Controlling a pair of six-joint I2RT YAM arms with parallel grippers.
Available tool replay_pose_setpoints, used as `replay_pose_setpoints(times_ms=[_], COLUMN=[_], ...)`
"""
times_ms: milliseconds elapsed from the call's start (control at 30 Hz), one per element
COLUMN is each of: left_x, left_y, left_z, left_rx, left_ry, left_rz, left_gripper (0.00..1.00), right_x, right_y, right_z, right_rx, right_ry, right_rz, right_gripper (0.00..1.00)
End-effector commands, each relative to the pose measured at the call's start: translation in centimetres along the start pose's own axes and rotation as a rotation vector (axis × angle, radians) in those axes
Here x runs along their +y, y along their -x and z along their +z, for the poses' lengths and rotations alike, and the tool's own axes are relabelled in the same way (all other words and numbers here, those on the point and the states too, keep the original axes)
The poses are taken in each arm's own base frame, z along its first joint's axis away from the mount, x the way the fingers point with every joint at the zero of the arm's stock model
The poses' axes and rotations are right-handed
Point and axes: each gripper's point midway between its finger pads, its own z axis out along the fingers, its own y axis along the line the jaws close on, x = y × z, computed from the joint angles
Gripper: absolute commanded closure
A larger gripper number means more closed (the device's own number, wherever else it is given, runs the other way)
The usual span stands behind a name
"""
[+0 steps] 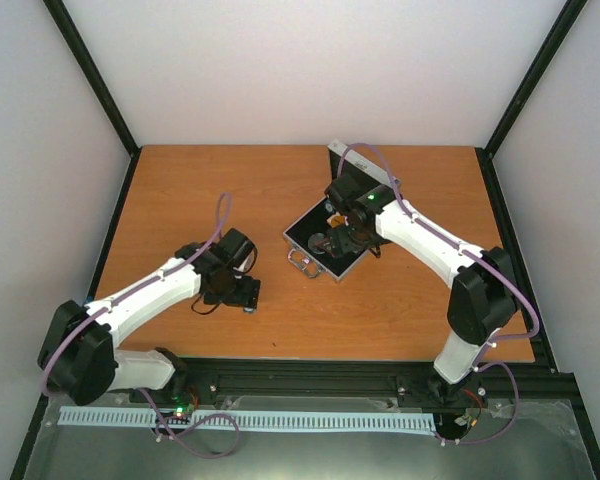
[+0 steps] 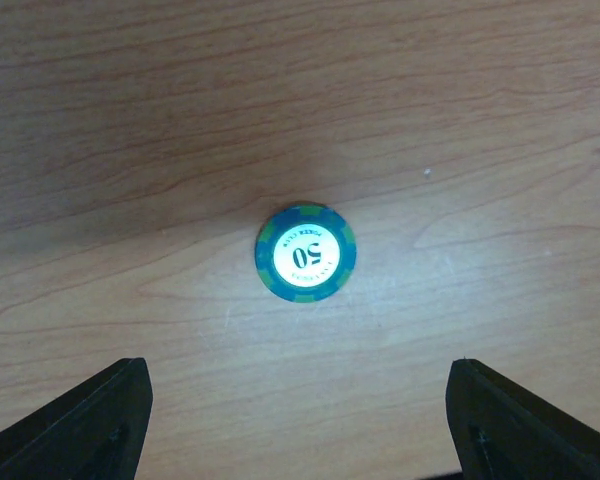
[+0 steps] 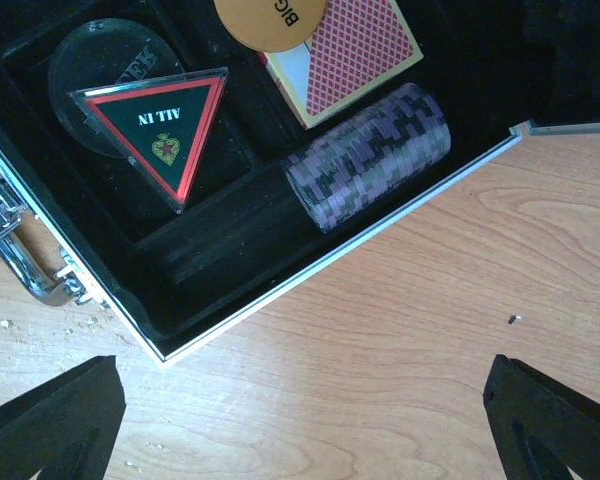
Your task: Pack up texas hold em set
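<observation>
Plainly, a blue-green poker chip [image 2: 305,252] is seen flat on the desk [image 2: 130,150] well left of the open case [image 3: 230,265], centred just ahead of the nearer left claw [image 2: 295,370], held parted and empty, while the right claw [image 3: 300,365] is spread empty over the case's front rim

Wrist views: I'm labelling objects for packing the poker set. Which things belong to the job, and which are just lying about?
Job: aluminium case, purple chip stack, card pack, orange disc, All-In triangle, clear disc, 50 chip.
Lying about: dark speck, crumbs on the table.
</observation>
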Motion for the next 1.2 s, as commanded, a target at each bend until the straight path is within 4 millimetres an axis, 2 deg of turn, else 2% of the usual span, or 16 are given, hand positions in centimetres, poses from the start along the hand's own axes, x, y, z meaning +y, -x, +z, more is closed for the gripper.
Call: replay_pose_setpoints(times_ms=[0, 167, 333, 533, 767, 933, 1167], left_x=[-0.2, 0.2, -0.7, -0.7, -0.4, 0.7, 1.3], left_y=[1.1, 1.9, 2.3, 2.4, 0.3, -0.7, -1.9], left_z=[2.0, 4.1, 5.2, 6.5, 8.0, 8.2, 7.8], left_rx=[-0.064, -0.055, -0.034, -0.033, 0.004, 0.006, 0.015], left_ry=[0.02, 0.097, 0.078, 0.095, 0.134, 0.16, 0.157], left_rz=[-0.021, 0.017, 0.018, 0.03, 0.044, 0.029, 0.014], left_gripper=[0.17, 0.17, 0.17, 0.18, 0.21, 0.23, 0.29], right_x=[0.3, 0.5, 0.5, 0.2, 0.0, 0.3, 0.8], right_y=[1.0, 1.4, 1.1, 0.7, 0.6, 0.2, 0.8], right_z=[0.0, -0.1, 0.0, 0.4, 0.3, 0.8, 0.9], right_rx=[-0.017, -0.019, -0.014, 0.0, 0.005, 0.024, 0.026], right_ry=[0.014, 0.025, 0.025, 0.02, 0.018, 0.031, 0.049], right_rz=[-0.025, -0.03, -0.028, -0.023, -0.017, -0.019, -0.018], right_gripper=[0.0, 0.0, 0.0, 0.0, 0.0, 0.0, 0.0])
